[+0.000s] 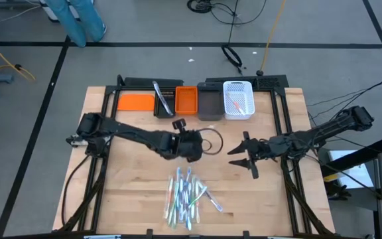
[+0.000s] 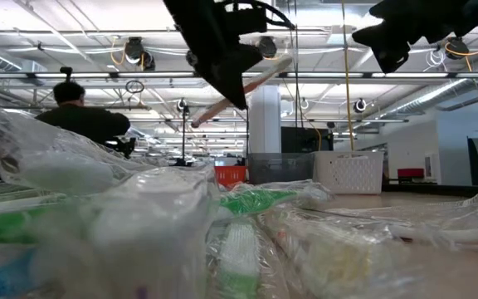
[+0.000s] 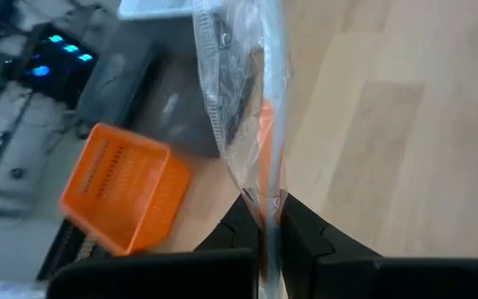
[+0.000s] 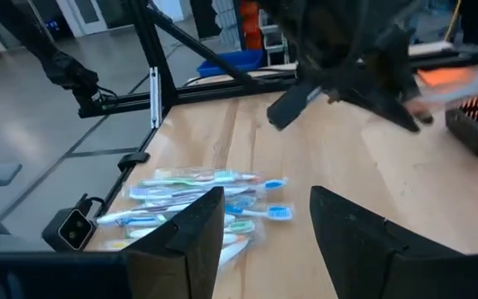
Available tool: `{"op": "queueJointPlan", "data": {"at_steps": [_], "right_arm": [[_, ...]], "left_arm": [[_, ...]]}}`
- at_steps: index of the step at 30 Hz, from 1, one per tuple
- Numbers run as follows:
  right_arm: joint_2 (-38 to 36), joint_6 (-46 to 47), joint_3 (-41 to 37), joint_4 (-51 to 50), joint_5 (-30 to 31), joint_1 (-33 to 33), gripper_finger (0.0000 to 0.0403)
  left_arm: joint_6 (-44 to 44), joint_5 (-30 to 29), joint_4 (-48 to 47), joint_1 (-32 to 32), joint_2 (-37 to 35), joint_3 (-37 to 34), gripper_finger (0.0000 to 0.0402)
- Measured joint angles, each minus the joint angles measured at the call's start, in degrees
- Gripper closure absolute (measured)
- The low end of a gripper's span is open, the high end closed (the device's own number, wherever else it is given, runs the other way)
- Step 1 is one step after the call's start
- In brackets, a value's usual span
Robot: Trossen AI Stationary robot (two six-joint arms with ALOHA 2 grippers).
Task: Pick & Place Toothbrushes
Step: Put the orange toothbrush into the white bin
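Your left claw [image 3: 268, 218] pinches a wrapped toothbrush [image 3: 265, 124] by one end mid-frame above the desk [image 1: 131, 179]; the slick wrapper could slip free, while the right claw [image 1: 243, 158] waits partly open.

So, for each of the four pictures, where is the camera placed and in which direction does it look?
High view: above the table, straight down; both arms, toothbrush pile, bins.
Low view: table height, level across the pile into the room; arms hang overhead.
Left wrist view: past the left hand, shut on a wrapped toothbrush, toward the orange bin.
Right wrist view: past the open right hand toward the pile.
Shared: the pile appears in high, low and right wrist.
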Motion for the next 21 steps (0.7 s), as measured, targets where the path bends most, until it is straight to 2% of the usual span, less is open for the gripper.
{"op": "queueJointPlan", "data": {"at_steps": [5,10,16,21], "right_arm": [[-0.23,-2.62,0.00,0.01,4.54,-0.04,0.0232],[-0.22,-4.10,-0.02,0.95,6.45,-0.04,0.0232],[-0.24,-5.69,-0.02,3.54,7.54,-0.13,0.0232],[-0.22,-7.93,-0.02,5.03,10.58,-0.15,0.0232]], "left_arm": [[4.65,12.22,11.33,2.53,-0.12,0.00,0.0386],[7.88,23.81,21.29,4.04,-0.11,0.00,0.0393],[8.75,31.33,30.38,4.64,-0.10,0.00,0.0385],[10.24,33.09,33.11,4.60,-0.10,0.00,0.0390]]}}
